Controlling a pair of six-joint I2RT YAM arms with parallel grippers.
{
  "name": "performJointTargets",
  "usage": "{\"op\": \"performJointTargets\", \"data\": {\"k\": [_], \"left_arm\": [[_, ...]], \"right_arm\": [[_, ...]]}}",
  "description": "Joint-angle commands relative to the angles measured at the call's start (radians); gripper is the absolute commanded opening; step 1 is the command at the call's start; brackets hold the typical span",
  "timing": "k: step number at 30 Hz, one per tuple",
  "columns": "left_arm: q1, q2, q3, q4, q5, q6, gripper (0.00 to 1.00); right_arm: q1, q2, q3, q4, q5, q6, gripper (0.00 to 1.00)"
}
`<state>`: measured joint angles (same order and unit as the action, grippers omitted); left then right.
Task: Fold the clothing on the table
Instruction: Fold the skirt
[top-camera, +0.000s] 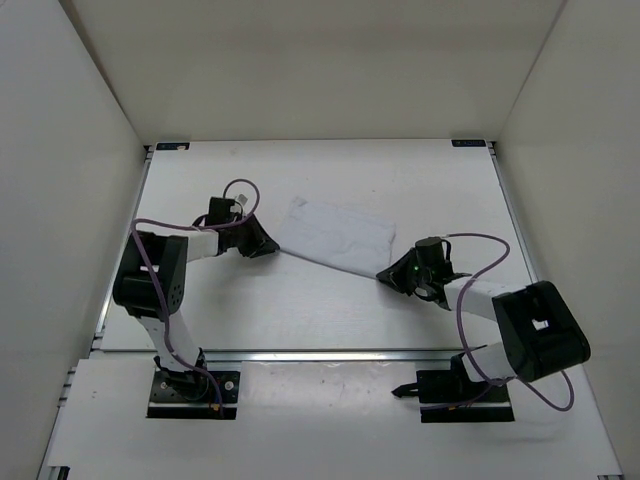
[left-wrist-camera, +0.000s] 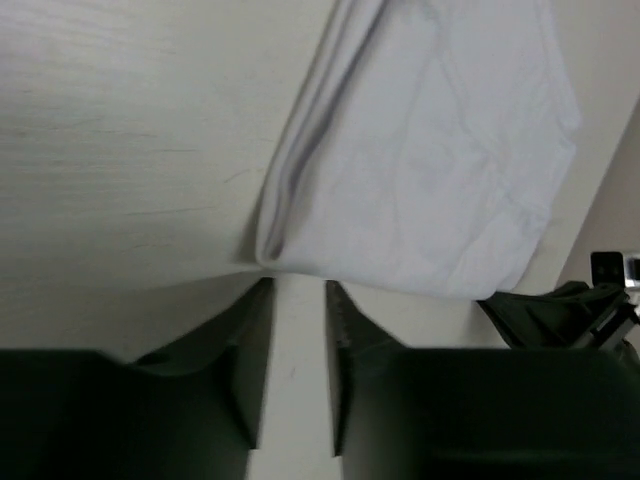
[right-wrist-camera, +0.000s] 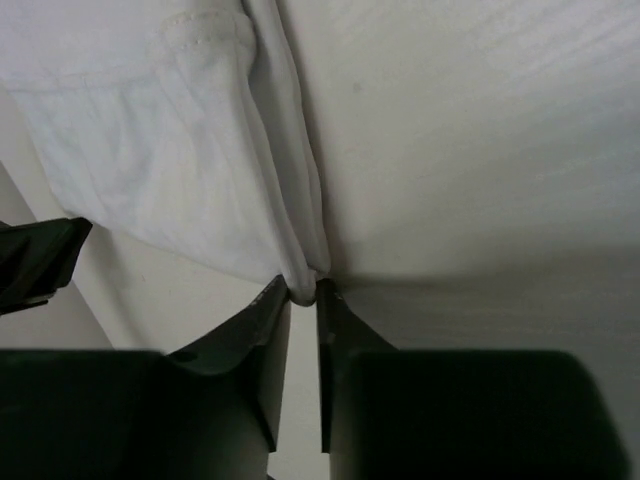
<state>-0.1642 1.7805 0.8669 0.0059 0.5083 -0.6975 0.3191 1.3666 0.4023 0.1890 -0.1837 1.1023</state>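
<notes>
- My left arm (top-camera: 150, 275) rises from its base at the near edge of the table (top-camera: 300, 320), bends at a dark elbow, then reaches sideways toward the table's middle.
- My left pincer (left-wrist-camera: 298, 285) sits low over the table, pointing at the near-left corner of the garment (top-camera: 335, 235).
- Its jaws stand moderately apart. The bunched corner lies right at the tips, but I cannot tell whether it is gripped.
- My right arm (top-camera: 540, 335) mirrors this, with its elbow out to the right and its forearm angled in and away.
- My right pincer (right-wrist-camera: 303, 288) is nearly shut, with a fold of the garment's near-right edge pinched between its fingertips (right-wrist-camera: 265, 320).
- The pale, wrinkled garment lies flat at mid-table, its near edge running as a straight line between my two pincers.
</notes>
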Motion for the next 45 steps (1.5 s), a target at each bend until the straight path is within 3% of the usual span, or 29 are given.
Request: {"op": "performJointTargets", "data": {"k": [1,2,4,9,16,17,21,24,31,41,43,45], "left_arm": [[-0.024,0.032,0.049,-0.06,-0.097,0.035,0.31],[-0.037,0.058,0.067,-0.076,-0.094,0.042,0.22],[-0.047,0.091,0.084,-0.087,-0.096,0.052,0.0],[-0.129,0.122,0.075,-0.103,-0.08,0.069,0.0],[-0.314,-0.07,-0.129,-0.02,-0.108,-0.017,0.0],[-0.325,-0.084,-0.146,0.009,-0.122,-0.042,0.03],[-0.322,-0.106,-0.134,0.034,-0.137,-0.077,0.41],[-0.313,-0.047,-0.033,-0.003,-0.162,-0.065,0.47],[-0.324,0.114,0.171,-0.089,-0.223,-0.056,0.45],[-0.293,0.183,0.214,-0.118,-0.35,-0.085,0.45],[-0.282,0.194,0.213,-0.116,-0.353,-0.091,0.47],[-0.27,0.207,0.221,-0.126,-0.355,-0.097,0.56]], "right_arm": [[-0.017,0.043,0.044,0.067,0.032,0.002,0.1],[-0.034,0.051,0.049,0.067,0.027,-0.025,0.01],[-0.075,0.066,0.067,0.037,0.004,-0.087,0.0],[-0.259,0.046,0.134,-0.118,-0.149,-0.356,0.0],[-0.46,0.046,0.346,-0.515,-0.23,-0.758,0.0],[-0.481,0.067,0.383,-0.573,-0.234,-0.78,0.01],[-0.465,0.105,0.414,-0.651,-0.22,-0.872,0.0],[-0.437,0.095,0.408,-0.626,-0.212,-0.855,0.0],[-0.407,0.107,0.392,-0.6,-0.227,-0.819,0.0],[-0.402,0.106,0.357,-0.599,-0.244,-0.838,0.0],[-0.402,0.098,0.362,-0.603,-0.244,-0.841,0.0],[-0.4,0.097,0.359,-0.609,-0.243,-0.845,0.0]]}}
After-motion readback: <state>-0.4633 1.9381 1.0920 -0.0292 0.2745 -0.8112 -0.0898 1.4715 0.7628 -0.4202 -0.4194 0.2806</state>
